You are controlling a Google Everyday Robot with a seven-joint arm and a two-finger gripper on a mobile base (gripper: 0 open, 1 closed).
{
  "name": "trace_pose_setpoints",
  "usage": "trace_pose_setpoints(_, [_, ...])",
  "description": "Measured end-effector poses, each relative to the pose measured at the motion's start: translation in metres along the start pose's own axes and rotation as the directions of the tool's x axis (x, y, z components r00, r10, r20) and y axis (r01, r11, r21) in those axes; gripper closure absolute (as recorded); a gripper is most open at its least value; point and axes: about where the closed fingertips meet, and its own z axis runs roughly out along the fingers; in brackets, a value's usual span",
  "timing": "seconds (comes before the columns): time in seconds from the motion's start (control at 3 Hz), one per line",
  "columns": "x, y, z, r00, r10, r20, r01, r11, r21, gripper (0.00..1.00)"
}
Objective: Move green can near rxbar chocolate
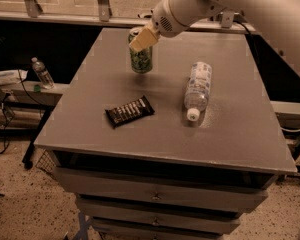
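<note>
Gripper [141, 39] sits at the rim of the green can [141, 60], upright toward the far-left corner of the smooth grey bench [240, 134]; gripping or not, can't tell. The rxbar chocolate [130, 111], flat in a dark wrapper, lies nearer the left front edge. A clear ribbed bottle [197, 90] lies mid-bench, its white cap pointing frontward.

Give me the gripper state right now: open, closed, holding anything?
Gripper: closed on the top of the upright green can, toward the back of the table.
</note>
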Motion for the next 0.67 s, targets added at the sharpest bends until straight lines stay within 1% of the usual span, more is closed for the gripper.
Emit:
trace_pose_setpoints(0.33, [0.0112,0.038,-0.0056,1.0,0.002,0.008,-0.002,0.9982,-0.06,1.0])
trace_pose_setpoints(0.67, [0.0112,0.0384,-0.0053,1.0,0.002,0.009,-0.001,0.9982,-0.061,1.0])
